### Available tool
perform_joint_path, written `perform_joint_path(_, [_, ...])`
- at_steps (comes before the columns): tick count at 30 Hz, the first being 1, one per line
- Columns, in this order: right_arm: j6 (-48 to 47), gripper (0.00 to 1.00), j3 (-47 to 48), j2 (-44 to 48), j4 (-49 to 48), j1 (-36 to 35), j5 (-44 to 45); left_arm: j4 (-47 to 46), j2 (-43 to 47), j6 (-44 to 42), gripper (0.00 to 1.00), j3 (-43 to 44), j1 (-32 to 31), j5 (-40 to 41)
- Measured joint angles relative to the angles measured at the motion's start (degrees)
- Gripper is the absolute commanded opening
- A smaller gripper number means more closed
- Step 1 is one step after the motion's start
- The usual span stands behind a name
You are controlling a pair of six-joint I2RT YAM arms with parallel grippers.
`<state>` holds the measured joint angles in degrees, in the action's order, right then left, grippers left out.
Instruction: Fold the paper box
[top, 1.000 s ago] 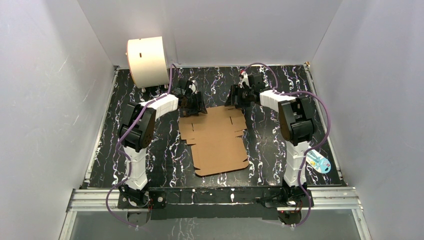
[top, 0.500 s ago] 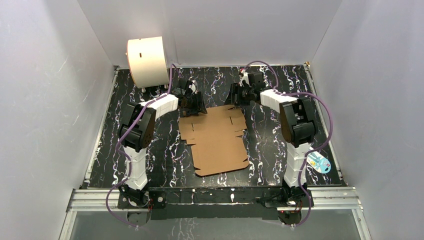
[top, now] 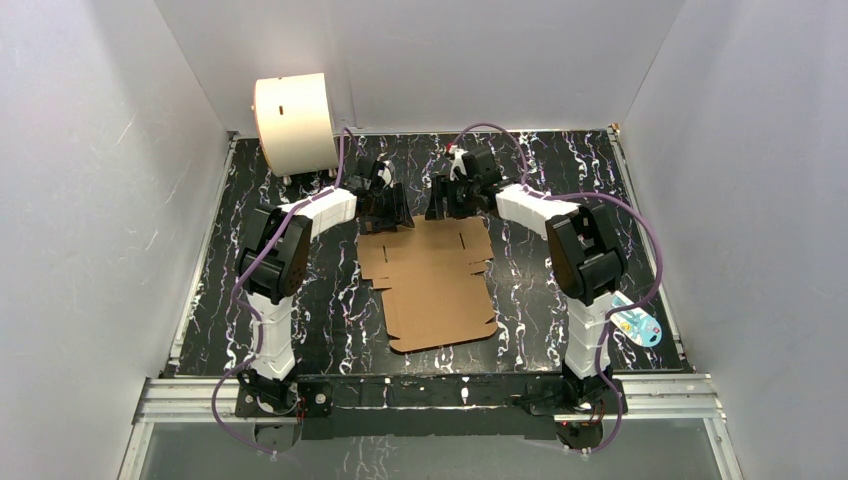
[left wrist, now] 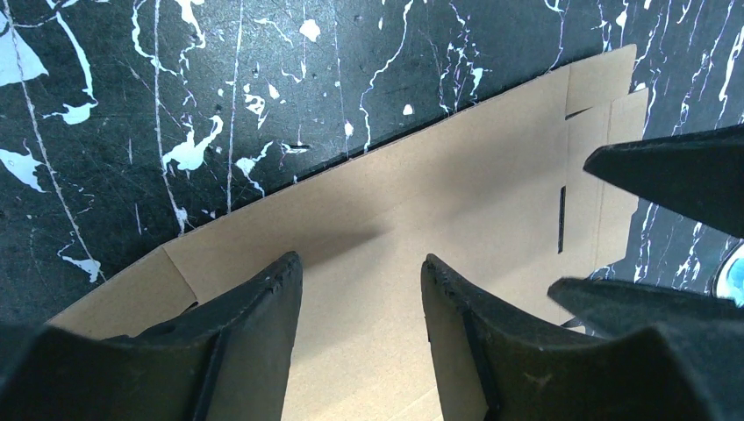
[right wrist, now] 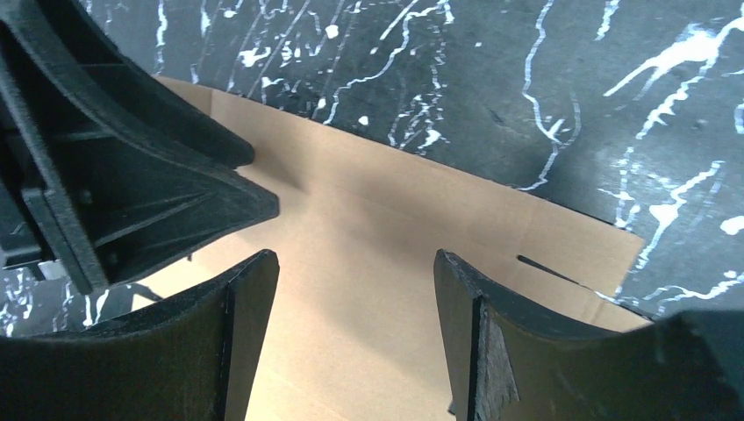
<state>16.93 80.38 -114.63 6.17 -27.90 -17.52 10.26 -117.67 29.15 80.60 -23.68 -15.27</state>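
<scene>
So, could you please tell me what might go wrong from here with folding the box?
1. The left gripper and right gripper are both open and close together over the far edge of the box; they could collide.
2. The box lies flat on the table, so a gripper may shove it instead of lifting the edge.

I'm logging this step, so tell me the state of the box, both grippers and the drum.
Box: unfolded, lying flat on the table.
Left gripper: open, over the box's far edge, gripping nothing.
Right gripper: open, over the same edge, gripping nothing.
Drum: on its side, far left corner.
</scene>
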Motion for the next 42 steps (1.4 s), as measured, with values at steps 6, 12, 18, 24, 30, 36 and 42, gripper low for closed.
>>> perform_joint_path(6, [-2.86, 0.75, 0.48, 0.31, 1.46, 0.94, 5.42, 0.00, 0.00, -0.02, 0.51, 0.00, 0.00, 0.04])
perform_joint_path(12, [-4.07, 0.69, 0.44, 1.44, 1.68, 5.31, 6.14, 0.00, 0.00, -0.04, 0.51, 0.00, 0.00, 0.04])
perform_joint_path(18, [-1.49, 0.60, -1.64, 1.31, -1.99, 12.26, -1.97, 0.00, 0.00, -0.09, 0.51, 0.00, 0.00, 0.04])
perform_joint_path(24, [2.27, 0.58, -4.22, -0.22, -7.02, 16.04, -10.97, 0.00, 0.00, -0.17, 0.51, 0.00, -0.02, 0.02])
perform_joint_path(30, [3.98, 0.58, -4.33, -2.84, -9.44, 16.13, -15.37, 0.02, 0.00, -0.17, 0.51, 0.00, -0.02, 0.00])
perform_joint_path(36, [5.31, 0.57, -4.33, -5.27, -9.84, 16.15, -15.96, 0.00, 0.00, -0.17, 0.51, 0.00, 0.00, -0.04])
perform_joint_path(42, [5.79, 0.54, -4.33, -6.75, -11.19, 16.17, -17.14, 0.02, 0.00, -0.17, 0.51, 0.00, 0.00, -0.07])
